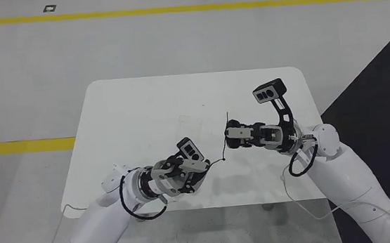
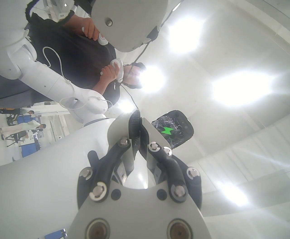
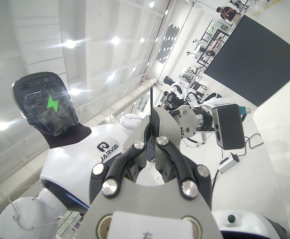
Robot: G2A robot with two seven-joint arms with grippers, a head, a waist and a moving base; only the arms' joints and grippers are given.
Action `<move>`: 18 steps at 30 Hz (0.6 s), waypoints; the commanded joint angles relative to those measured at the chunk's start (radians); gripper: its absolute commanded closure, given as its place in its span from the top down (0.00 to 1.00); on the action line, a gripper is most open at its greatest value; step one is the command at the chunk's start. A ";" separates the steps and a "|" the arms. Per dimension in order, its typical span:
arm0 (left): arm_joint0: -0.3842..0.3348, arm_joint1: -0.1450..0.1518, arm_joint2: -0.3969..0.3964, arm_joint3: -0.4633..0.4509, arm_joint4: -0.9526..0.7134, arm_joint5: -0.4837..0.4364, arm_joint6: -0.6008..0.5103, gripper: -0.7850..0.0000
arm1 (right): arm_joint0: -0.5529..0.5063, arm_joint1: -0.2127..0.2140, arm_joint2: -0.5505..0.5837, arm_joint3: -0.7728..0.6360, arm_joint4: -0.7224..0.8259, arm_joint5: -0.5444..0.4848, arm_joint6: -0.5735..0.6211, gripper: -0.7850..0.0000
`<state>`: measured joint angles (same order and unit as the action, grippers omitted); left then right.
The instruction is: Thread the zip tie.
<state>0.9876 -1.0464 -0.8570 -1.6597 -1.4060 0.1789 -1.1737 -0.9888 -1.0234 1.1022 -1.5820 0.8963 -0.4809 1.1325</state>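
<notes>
Over the table's near half: I have both arms meeting, the left gripper (image 1: 201, 167) close to the near edge and the right gripper (image 1: 231, 133) a little farther in. They are near each other but apart.
Zip tie: the zip tie (image 1: 225, 149) is a thin black strip strung between the two grippers, above the table (image 1: 109, 108).
Right pincer: its fingers are clamped on the zip tie partway along. From its own wrist camera the zip tie (image 3: 151, 101) stands straight out from between the pads, tip free.
Left pincer: its pads are pressed together. From the top, the tie's other end runs into its fingertips, so I read it as clamped on that end.
Axis: beyond the right gripper the free length points toward the far edge. On the near side it bends and runs toward the left gripper.
In the way: the right gripper's fingers cover the stretch they hold.
Surroundings: a black panel (image 1: 385, 117) stands beside the table's right corner, close to the right arm. Yellow floor lines (image 1: 170, 9) run beyond the far edge.
Room: white tabletop continues past the tie's tip to the far edge. Both grippers sit well in from the side edges.
</notes>
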 commanded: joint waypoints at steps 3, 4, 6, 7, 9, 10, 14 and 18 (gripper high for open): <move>0.004 -0.006 -0.009 0.001 0.007 0.004 -0.004 0.00 | 0.000 0.000 0.000 0.000 0.000 0.000 0.000 0.00; 0.006 -0.007 -0.011 0.001 0.008 0.007 -0.005 0.00 | 0.000 0.000 0.000 0.000 0.000 0.000 0.000 0.00; 0.010 -0.010 -0.015 -0.001 0.013 0.012 -0.006 0.00 | 0.000 0.000 0.000 0.000 0.000 0.000 0.000 0.00; 0.012 -0.011 -0.017 0.000 0.015 0.014 -0.007 0.00 | 0.000 0.000 0.000 0.000 0.000 0.000 0.000 0.00; 0.017 -0.013 -0.022 0.001 0.018 0.019 -0.007 0.00 | 0.000 0.000 0.000 0.000 0.000 0.000 0.000 0.00; 0.019 -0.014 -0.025 0.001 0.020 0.023 -0.006 0.00 | 0.000 0.000 0.000 0.000 0.000 0.000 0.000 0.00; 0.026 -0.019 -0.031 0.000 0.030 0.035 -0.007 0.00 | 0.000 0.000 0.000 0.000 0.000 0.000 0.000 0.00; 0.030 -0.024 -0.035 0.002 0.039 0.046 -0.005 0.00 | 0.000 0.000 0.000 0.000 0.000 0.000 0.000 0.00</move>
<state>1.0170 -1.0691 -0.8914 -1.6581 -1.3687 0.2228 -1.1785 -0.9888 -1.0234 1.1022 -1.5820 0.8963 -0.4809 1.1325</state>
